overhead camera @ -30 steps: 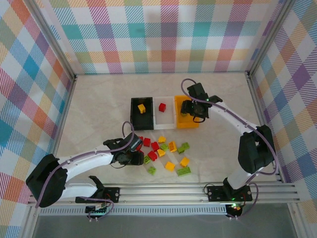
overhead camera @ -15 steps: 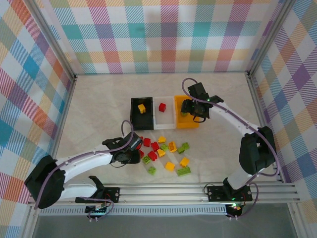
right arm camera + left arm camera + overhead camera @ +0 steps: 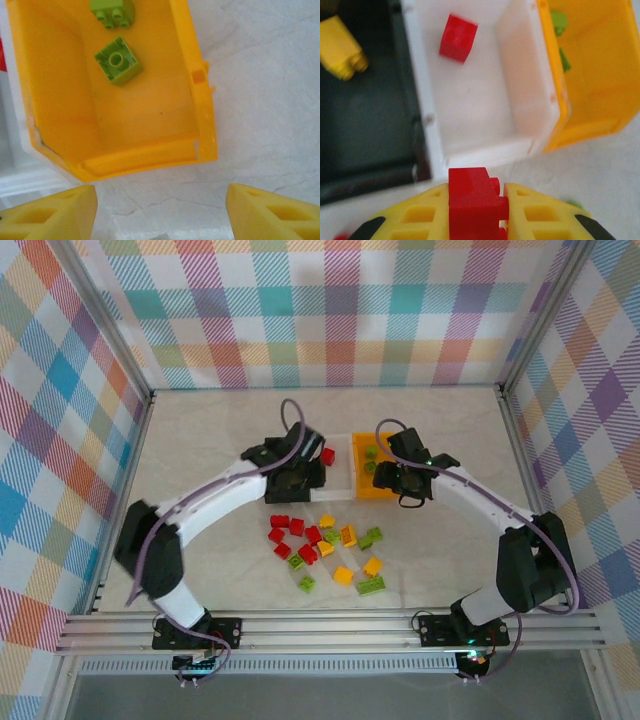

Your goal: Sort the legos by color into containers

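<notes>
Black bin (image 3: 365, 125), left end of the row: we log one yellow brick (image 3: 342, 47) inside. White bin (image 3: 423, 100), touching it on the right: one red brick (image 3: 458, 37) at its far end. Left gripper (image 3: 300, 476), over the near rims where these two bins meet: fingers clamped on a second red brick (image 3: 472, 197). Orange bin (image 3: 150, 120), right end of the row: we count two lime green bricks (image 3: 118, 66). Right gripper (image 3: 160, 200), just near of that bin's near wall: fingers wide apart. Loose legos (image 3: 325, 550): red, yellow and green, scattered on the table (image 3: 200, 440) near of the bins.
</notes>
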`<state>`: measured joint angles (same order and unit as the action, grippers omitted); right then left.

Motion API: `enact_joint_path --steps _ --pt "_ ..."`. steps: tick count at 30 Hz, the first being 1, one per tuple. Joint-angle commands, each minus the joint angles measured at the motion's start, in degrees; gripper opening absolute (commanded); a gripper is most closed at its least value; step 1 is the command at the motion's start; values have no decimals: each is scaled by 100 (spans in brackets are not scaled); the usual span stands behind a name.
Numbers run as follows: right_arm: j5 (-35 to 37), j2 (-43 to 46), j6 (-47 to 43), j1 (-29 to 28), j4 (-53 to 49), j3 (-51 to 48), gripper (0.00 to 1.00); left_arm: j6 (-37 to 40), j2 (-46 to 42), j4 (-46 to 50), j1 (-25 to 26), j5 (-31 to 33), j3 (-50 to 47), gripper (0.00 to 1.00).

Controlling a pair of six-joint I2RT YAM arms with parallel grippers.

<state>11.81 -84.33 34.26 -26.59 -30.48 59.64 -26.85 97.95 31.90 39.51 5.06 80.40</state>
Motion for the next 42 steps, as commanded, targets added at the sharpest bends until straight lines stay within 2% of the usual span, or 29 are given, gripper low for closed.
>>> enact_joint_path --steps 1,5,8,11,14,16,20,27,31,34,42 --pt "-52 316 81 -13 93 -216 70 366 748 50 -110 -115 799 21" --pt "-47 469 128 -13 67 -392 69 503 1610 347 -186 -54 1741 23" --pt "-21 567 151 -13 78 -483 70 464 1938 516 -316 -114 2103 36" --pt "20 626 146 -13 59 -497 70 441 1842 486 -337 -232 2152 53" --pt "67 663 157 -5 69 -492 71 417 1454 443 -329 -368 1995 61" --pt "67 659 151 -13 89 -475 71 362 1074 395 -329 -452 1695 64" --pt "23 664 177 -13 123 -496 71 134 -42 158 -303 -763 462 70" --pt "-56 638 220 -13 219 -574 71 -102 -1829 218 -199 -641 -1791 82" --pt "-66 594 268 -13 288 -631 71 161 -1952 306 -83 -410 -2265 78" --pt "-66 543 244 -12 219 -578 71 426 -1694 255 76 -175 -2272 75" --pt "109 689 191 -13 61 -594 71 661 -933 -52 296 -81 -2266 63"
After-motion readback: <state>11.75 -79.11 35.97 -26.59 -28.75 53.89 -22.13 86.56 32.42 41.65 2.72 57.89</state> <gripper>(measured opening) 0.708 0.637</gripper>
